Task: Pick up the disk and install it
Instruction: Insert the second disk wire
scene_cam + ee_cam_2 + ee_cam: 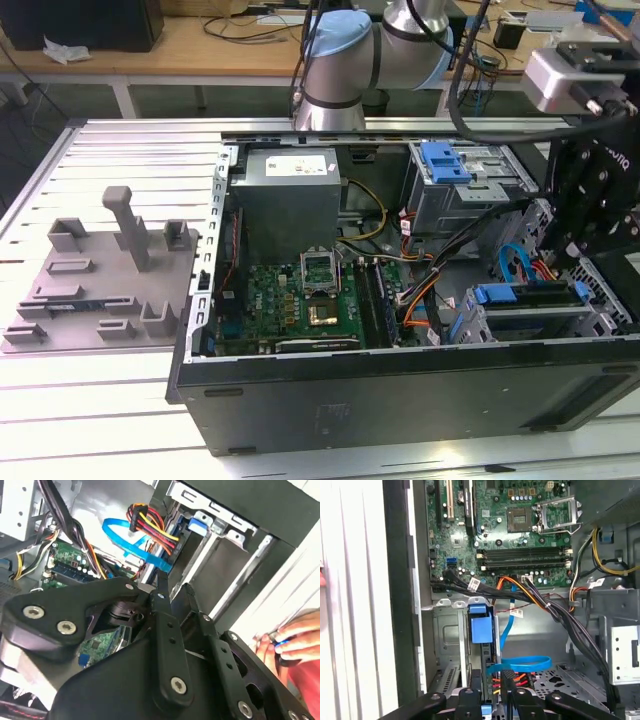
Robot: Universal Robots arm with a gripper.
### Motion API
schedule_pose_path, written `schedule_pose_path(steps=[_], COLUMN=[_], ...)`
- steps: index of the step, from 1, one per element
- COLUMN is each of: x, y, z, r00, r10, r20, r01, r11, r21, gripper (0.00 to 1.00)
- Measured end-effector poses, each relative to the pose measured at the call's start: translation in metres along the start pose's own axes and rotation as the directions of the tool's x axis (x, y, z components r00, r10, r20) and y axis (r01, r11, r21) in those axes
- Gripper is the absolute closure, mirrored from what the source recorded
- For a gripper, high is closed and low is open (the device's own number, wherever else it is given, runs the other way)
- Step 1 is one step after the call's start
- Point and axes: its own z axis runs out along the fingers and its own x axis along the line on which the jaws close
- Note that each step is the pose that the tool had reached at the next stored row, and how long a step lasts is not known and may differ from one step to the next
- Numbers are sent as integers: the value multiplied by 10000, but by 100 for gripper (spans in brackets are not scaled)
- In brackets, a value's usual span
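The disk (527, 294) stands on edge in the drive cage (535, 322) at the front corner of the open computer case, on the exterior view's right. Its blue carrier handle (481, 628) points towards the motherboard, and its dark top edge (488, 656) runs back under my fingers. My gripper (577, 262) hangs over the disk's cable end. In the first wrist view the two black fingers (470, 700) stand close together astride the disk, and a strip of blue carrier shows between them. The gripper (490, 687) (175, 584) is part open over the disk.
A blue data cable (520, 664) and red-yellow power wires (152, 527) lie right beside the fingers. The motherboard (310, 300), a grey power-supply box (285, 195) and an upper cage with a blue latch (445, 160) fill the case. A grey fixture plate (100, 280) lies outside it. A person's hand (290, 640) is next to the case.
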Motion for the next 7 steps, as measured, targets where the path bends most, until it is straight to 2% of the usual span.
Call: schedule_pose_path(steps=[1,3,4,7], x=[-6,-10,-16,-16], y=[43,81,103,108], z=[-24,-31,-31,-31], r00=[10000,9999,9999,9999], r10=[-1,-1,0,-1], r20=[-88,-141,-163,-166], r01=[1,1,1,2], r11=[10000,10000,10000,10000], r21=[19,34,42,43], gripper=[78,89,89,89])
